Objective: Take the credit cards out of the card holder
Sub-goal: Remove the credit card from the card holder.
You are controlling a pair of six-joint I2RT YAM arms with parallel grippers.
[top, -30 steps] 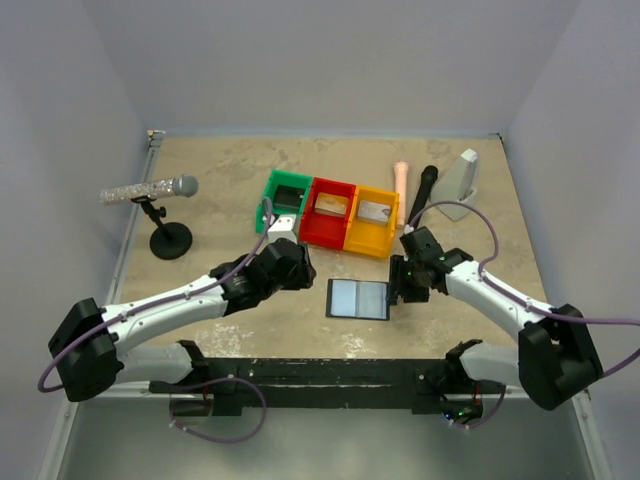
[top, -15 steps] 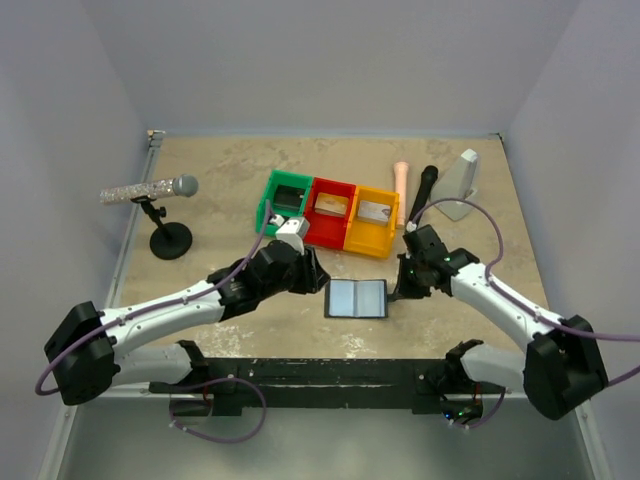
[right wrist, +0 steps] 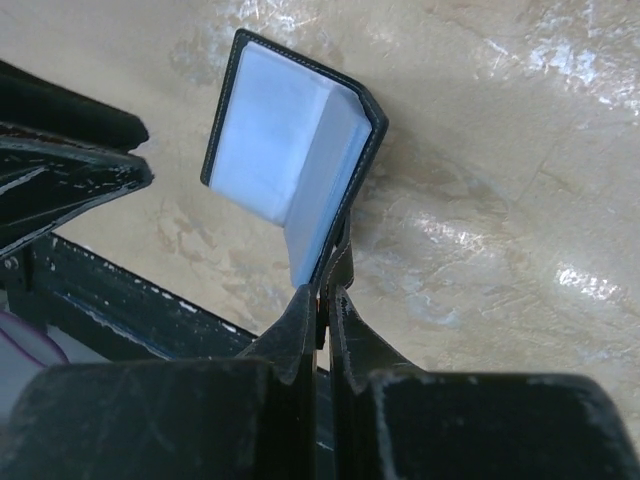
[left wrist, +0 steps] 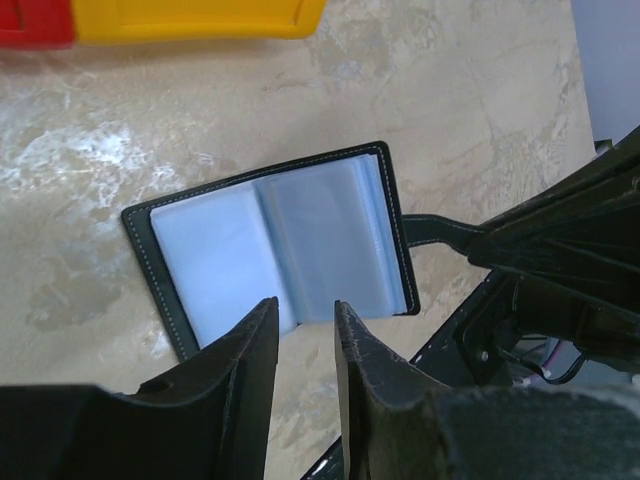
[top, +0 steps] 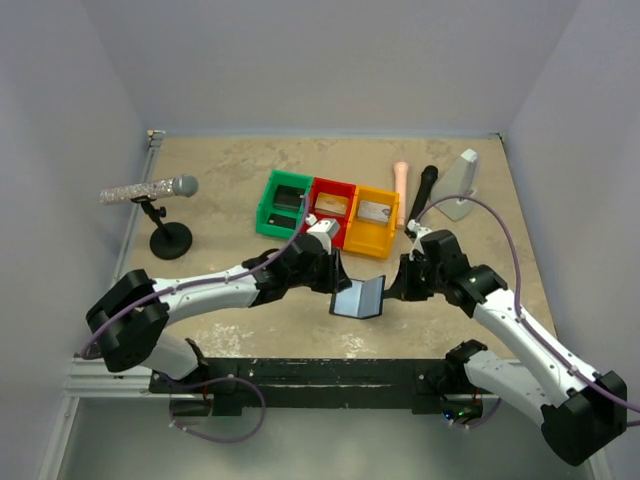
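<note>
The left gripper (top: pixel 335 272) now sits at the flat black bifold wallet's (top: pixel 358 298) left edge, no longer by the green plastic bin (top: pixel 285 205), jaws narrower. The right gripper (right wrist: pixel 325 300) now clamps the wallet's small black side tab (left wrist: pixel 430 228), and the wallet's right half tilts up.

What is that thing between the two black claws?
The open card holder lies between the left gripper and the right gripper, which pinches its side tab; the top view shows it.
</note>
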